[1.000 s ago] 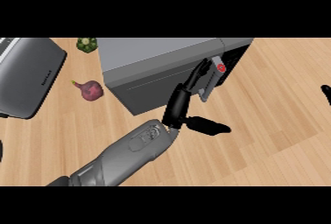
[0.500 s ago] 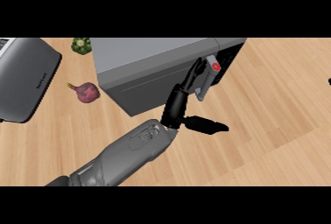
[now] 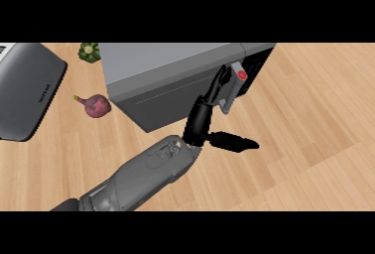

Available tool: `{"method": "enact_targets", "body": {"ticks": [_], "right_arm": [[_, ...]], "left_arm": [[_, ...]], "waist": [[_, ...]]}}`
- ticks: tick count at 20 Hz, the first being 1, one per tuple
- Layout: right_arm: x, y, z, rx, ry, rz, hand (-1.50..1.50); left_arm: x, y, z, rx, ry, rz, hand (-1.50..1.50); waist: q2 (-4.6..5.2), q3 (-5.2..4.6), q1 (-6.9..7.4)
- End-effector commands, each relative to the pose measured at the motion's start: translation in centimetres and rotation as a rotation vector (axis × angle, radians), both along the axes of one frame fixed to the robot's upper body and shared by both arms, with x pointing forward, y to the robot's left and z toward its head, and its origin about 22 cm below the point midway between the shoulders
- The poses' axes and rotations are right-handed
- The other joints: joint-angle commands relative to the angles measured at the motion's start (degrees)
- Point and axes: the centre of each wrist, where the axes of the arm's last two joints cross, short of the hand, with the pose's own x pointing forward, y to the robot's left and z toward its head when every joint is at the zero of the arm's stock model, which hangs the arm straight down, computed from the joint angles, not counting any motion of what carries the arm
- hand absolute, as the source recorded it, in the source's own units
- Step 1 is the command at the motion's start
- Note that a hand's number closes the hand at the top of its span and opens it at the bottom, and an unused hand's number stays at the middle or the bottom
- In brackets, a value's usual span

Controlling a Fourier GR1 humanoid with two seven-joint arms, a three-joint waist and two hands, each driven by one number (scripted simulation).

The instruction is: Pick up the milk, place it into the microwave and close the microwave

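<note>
Scanning from the grey appliance (image 3: pixel 29 89) past the purple vegetable (image 3: pixel 95 105), you see no milk, so it is probably inside the microwave (image 3: pixel 168 59); your left hand (image 3: pixel 201 119) presses straight fingers against its front, and the door already looks shut

A single camera at head height looks steeply down on the pale wooden plank counter (image 3: pixel 315 124) from fairly near. The grey boxy microwave (image 3: pixel 168 62) lies toward twelve o'clock, and a grey forearm (image 3: pixel 139 178) enters from seven o'clock.
</note>
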Motion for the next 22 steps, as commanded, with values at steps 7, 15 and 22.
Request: {"method": "enact_targets", "body": {"ticks": [7, 15, 22], "right_arm": [[0.5, -0.2, 0.9, -0.005, 0.009, 0.025, -1.50], [0.9, -0.4, 1.8, -0.017, 0.002, 0.055, -1.50], [1.0, -0.3, 2.2, 0.003, 0.001, 0.060, -1.50]], "left_arm": [[1.6, -0.4, 1.3, -0.023, 0.017, 0.033, -1.50], [1.7, -0.5, 1.1, -0.019, 0.004, 0.032, -1.50], [2.0, -0.2, 0.9, -0.028, 0.017, 0.038, -1.50]], "waist": [[0.67, 0.03, -0.80], [0.41, 0.11, -0.85], [0.41, 0.06, -0.82]]}}
